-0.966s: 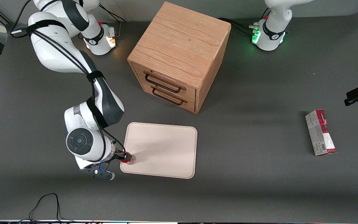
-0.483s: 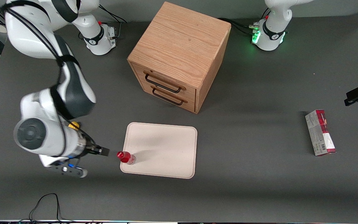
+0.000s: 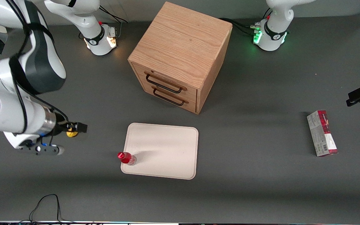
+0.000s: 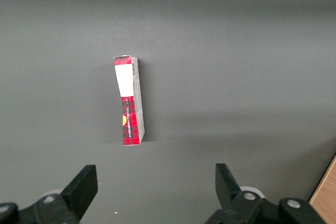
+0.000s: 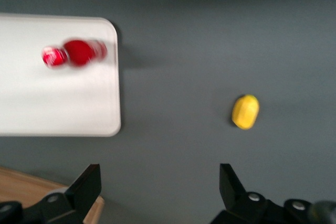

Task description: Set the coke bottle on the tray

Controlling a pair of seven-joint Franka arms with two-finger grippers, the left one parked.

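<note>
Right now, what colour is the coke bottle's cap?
Red, clearest in the front view: coke bottle.

Front camera looks steeply down; right wrist camera shares its tray [image 3: 162, 150] [image 5: 58, 103].

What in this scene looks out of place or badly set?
Only the coke bottle: it stands upright on the tray, but right at a corner nearest the working arm, close to the rim. The gripper hangs open and empty above the yellow lump. The cabinet drawers are closed.

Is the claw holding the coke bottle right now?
No. The coke bottle stands on the tray; the open claw is away, empty.
</note>
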